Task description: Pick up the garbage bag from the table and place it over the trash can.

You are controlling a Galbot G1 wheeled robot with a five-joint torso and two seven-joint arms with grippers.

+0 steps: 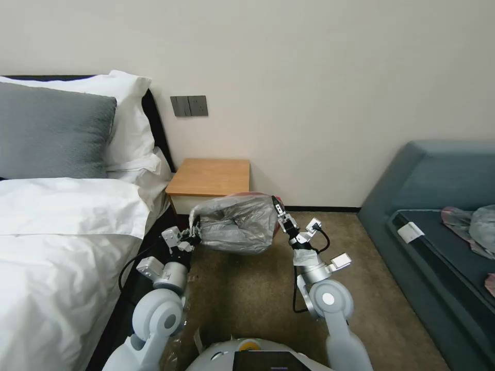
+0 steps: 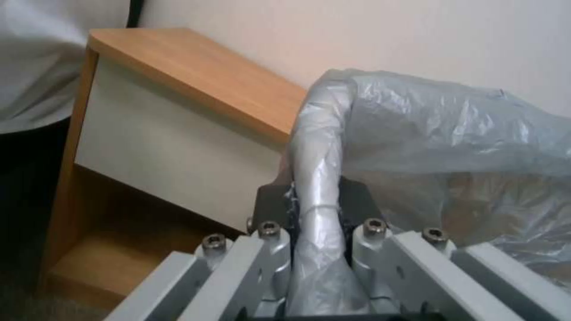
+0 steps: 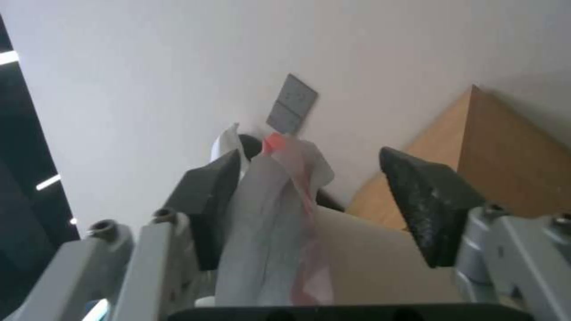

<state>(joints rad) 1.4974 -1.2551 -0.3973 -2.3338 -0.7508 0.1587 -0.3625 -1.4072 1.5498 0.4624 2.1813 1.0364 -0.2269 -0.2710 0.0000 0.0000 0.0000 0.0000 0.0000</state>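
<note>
The bag (image 1: 238, 222) hangs at the centre of the head frame, stretched between both hands in front of the surface (image 1: 210, 176), whose wooden top sits just above it in the frame. The bag covers a boxy form; whether this is the can cannot be told.

Left hand (image 1: 193, 233): at the bag's left end, lower centre-left of the head frame. In the left wrist view the left hand (image 2: 315, 209) is pressed together on a twisted rope of bag film (image 2: 318, 178). The surface's white drawer front (image 2: 172, 147) and lower shelf (image 2: 101, 258) lie on the left of that frame.

Right hand (image 1: 277, 206): at the bag's upper right corner, just right of centre in the head frame. In the right wrist view the right hand (image 3: 309, 209) is spread. A strip of bag film (image 3: 274, 232) with a pink edge lies against one finger (image 3: 208, 200); the other finger (image 3: 431, 205) stands apart from it.

A bed (image 1: 67, 247) fills the left of the head frame. A sofa (image 1: 438, 206) fills the right.
</note>
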